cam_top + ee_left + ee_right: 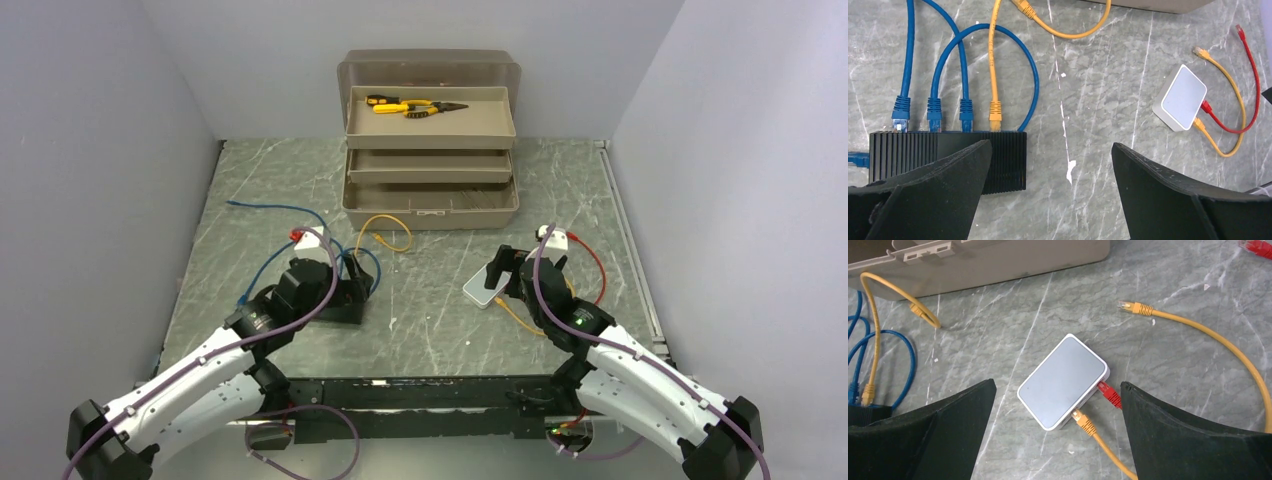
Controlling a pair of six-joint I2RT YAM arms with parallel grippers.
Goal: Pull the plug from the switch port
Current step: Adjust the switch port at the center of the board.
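Observation:
The switch (1003, 160) is a black ribbed box lying on the table; my left arm partly covers it in the top view (345, 300). Three blue plugs (934, 109) and one yellow plug (994, 112) sit in the sockets along its far edge. Another blue plug (855, 159) enters its left end. My left gripper (1051, 145) is open and empty above the switch's right end, its left finger (938, 180) over the box. My right gripper (1058, 383) is open and empty, straddling a small white box (1048, 390).
The white box (482, 290) has a red plug (1109, 392) and a yellow plug (1085, 422) in its side. An open tan toolbox (430, 205) with pliers (415, 106) stands at the back. Loose yellow cable (385, 235) lies before it. Grey walls enclose the table.

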